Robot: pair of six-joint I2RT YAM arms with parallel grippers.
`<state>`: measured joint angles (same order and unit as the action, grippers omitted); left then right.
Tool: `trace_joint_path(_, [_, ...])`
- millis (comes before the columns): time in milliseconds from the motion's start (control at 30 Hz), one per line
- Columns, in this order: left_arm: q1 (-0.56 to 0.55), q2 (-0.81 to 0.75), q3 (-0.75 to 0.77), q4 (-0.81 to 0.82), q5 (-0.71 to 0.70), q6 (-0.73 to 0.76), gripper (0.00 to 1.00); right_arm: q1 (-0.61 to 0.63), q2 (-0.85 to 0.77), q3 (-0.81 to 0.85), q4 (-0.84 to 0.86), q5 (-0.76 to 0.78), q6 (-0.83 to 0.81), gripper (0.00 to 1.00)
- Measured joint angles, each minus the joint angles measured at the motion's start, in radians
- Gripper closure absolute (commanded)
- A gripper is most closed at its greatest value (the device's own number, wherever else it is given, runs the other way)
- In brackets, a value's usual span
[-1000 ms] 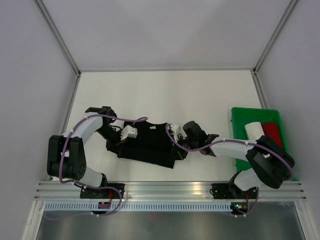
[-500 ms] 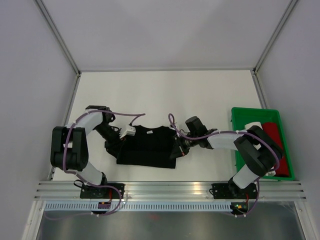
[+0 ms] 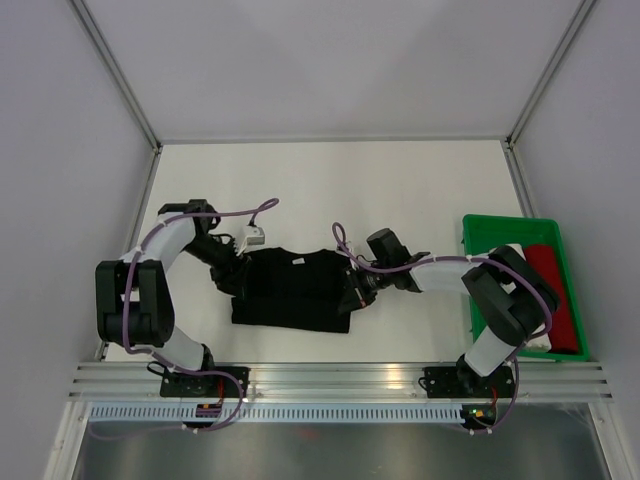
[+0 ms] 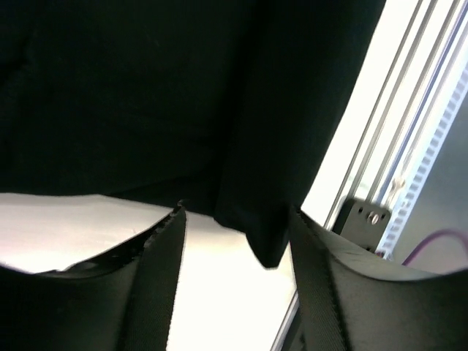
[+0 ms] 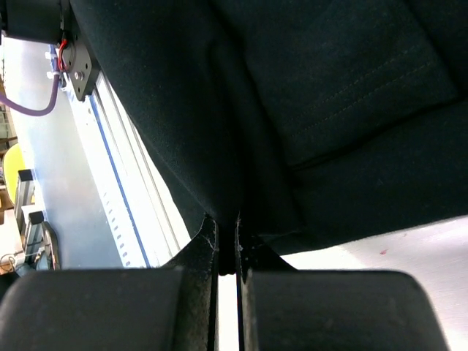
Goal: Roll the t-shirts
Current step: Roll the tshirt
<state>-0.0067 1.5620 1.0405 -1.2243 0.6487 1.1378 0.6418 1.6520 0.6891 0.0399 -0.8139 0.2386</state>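
Note:
A black t-shirt (image 3: 292, 290) lies folded on the white table between the two arms. My left gripper (image 3: 236, 272) is at its left edge. In the left wrist view this gripper (image 4: 238, 223) stands open, and a loose corner of the black t-shirt (image 4: 259, 234) hangs between the fingers (image 4: 162, 252) without being clamped. My right gripper (image 3: 358, 290) is at the shirt's right edge. In the right wrist view that gripper (image 5: 227, 228) is shut on a fold of the black t-shirt (image 5: 322, 88). A red roll (image 3: 552, 280) lies in the green bin (image 3: 478, 226).
The green bin stands at the table's right edge, partly covered by my right arm's elbow (image 3: 510, 290). An aluminium rail (image 3: 340, 375) runs along the near edge, just below the shirt. Grey walls close in the table on the left, back and right.
My left gripper has opened and let go of the shirt's left edge. The right gripper has closed fully on the right edge. The shirt now lies flatter and squarer.

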Motion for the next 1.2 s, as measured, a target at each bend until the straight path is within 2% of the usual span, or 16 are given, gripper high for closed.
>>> trace_joint_path(33, [0.000, 0.003, 0.000, 0.013, 0.011, -0.021, 0.46, -0.001, 0.003, 0.005, -0.003, 0.001, 0.000, 0.96])
trace_joint_path(67, [0.000, 0.009, 0.000, 0.031, 0.023, -0.048, 0.59, -0.004, 0.009, 0.011, -0.006, 0.003, 0.001, 0.95])
trace_joint_path(167, [0.000, 0.031, -0.002, 0.064, 0.037, -0.094, 0.79, -0.014, 0.016, 0.023, -0.009, 0.010, 0.006, 0.93])
trace_joint_path(300, [0.000, 0.042, -0.030, 0.099, 0.039, -0.119, 0.95, -0.027, 0.016, 0.028, -0.008, 0.018, 0.021, 0.95])
trace_joint_path(400, [0.000, 0.047, -0.040, 0.102, 0.039, -0.119, 0.98, -0.033, 0.016, 0.028, -0.001, 0.018, 0.034, 0.98])
trace_joint_path(700, [0.000, 0.064, -0.045, 0.159, 0.037, -0.170, 0.98, -0.062, 0.048, 0.036, 0.021, 0.026, 0.109, 0.92])
trace_joint_path(733, [0.000, 0.072, -0.047, 0.169, 0.036, -0.181, 0.95, -0.066, 0.051, 0.036, 0.026, 0.026, 0.117, 0.93])
trace_joint_path(767, [0.000, 0.079, -0.047, 0.178, 0.035, -0.190, 0.81, -0.070, 0.054, 0.037, 0.029, 0.027, 0.128, 0.94])
trace_joint_path(867, [0.000, 0.080, -0.048, 0.197, 0.037, -0.212, 0.54, -0.075, 0.066, 0.050, 0.024, 0.032, 0.141, 0.97])
trace_joint_path(1033, [0.001, 0.015, -0.048, 0.213, 0.038, -0.226, 0.42, -0.076, 0.070, 0.054, 0.016, 0.040, 0.142, 0.98])
trace_joint_path(1200, [0.001, -0.037, -0.047, 0.201, 0.045, -0.226, 0.39, -0.076, 0.070, 0.057, 0.009, 0.045, 0.141, 0.98])
